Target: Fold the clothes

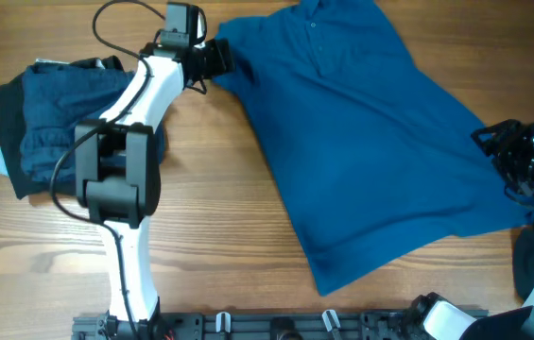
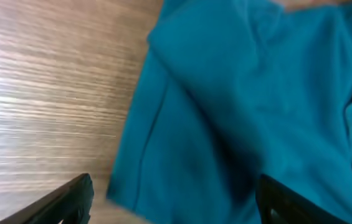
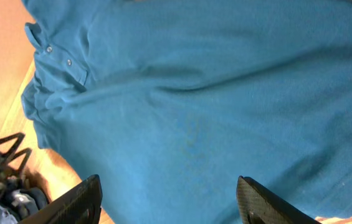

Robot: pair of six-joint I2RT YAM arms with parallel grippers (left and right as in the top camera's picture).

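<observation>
since both sets of jaws stand open, nothing holds blue shirt (image 1: 370,142). shirt lies spread, crooked, on counter (image 1: 229,236); left jaws by sleeve (image 1: 238,47), right jaws at other edge. sloppy grab could bunch cloth or drag it toward dark pile (image 1: 49,123).

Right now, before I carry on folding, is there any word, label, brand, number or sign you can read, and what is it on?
No text can be read in any view.
blue polo shirt: plain cloth with buttons only, no logo or tag showing.
dark clothes pile: no lettering visible.
left arm: no legible marking.
</observation>
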